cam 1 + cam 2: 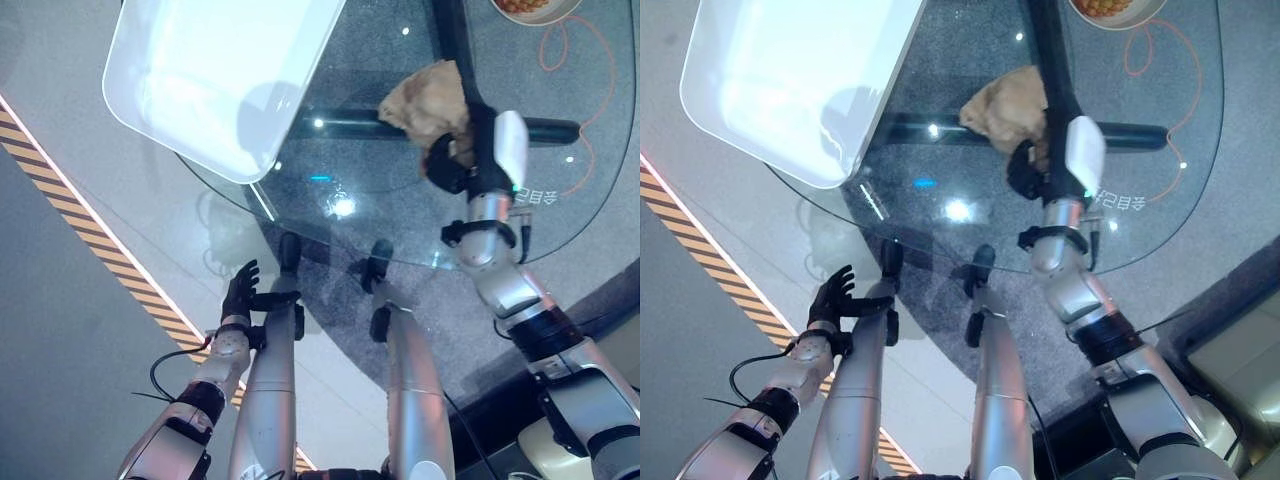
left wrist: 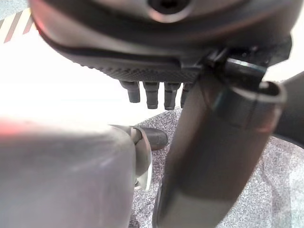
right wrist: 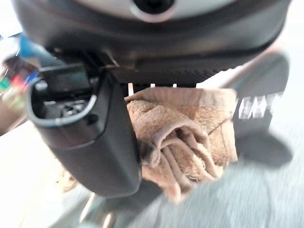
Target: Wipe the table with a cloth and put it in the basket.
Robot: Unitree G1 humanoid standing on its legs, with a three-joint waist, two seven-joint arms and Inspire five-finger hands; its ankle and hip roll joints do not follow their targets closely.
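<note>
Above the glass bench (image 1: pixel 400 225), well out from its near rim, my right robot hand (image 1: pixel 455 160) grips the tan cloth (image 1: pixel 428 98), fingers curled into the crumpled folds; the right wrist view shows the bunched cloth (image 3: pixel 185 142) pinched against my palm. Most of the cloth spills beyond the hand, away from me, with no clear long axis since it is wadded. The white basket (image 1: pixel 215 75) sits at the bench's left side, overhanging its rim, so the cloth lies to the basket's right and my right arm is the nearer one. I judge the coming move is a sweep leftward toward the basket. My left robot hand (image 1: pixel 240 290) hangs in front of the bench rim, fingers spread and relaxed, holding nothing.
</note>
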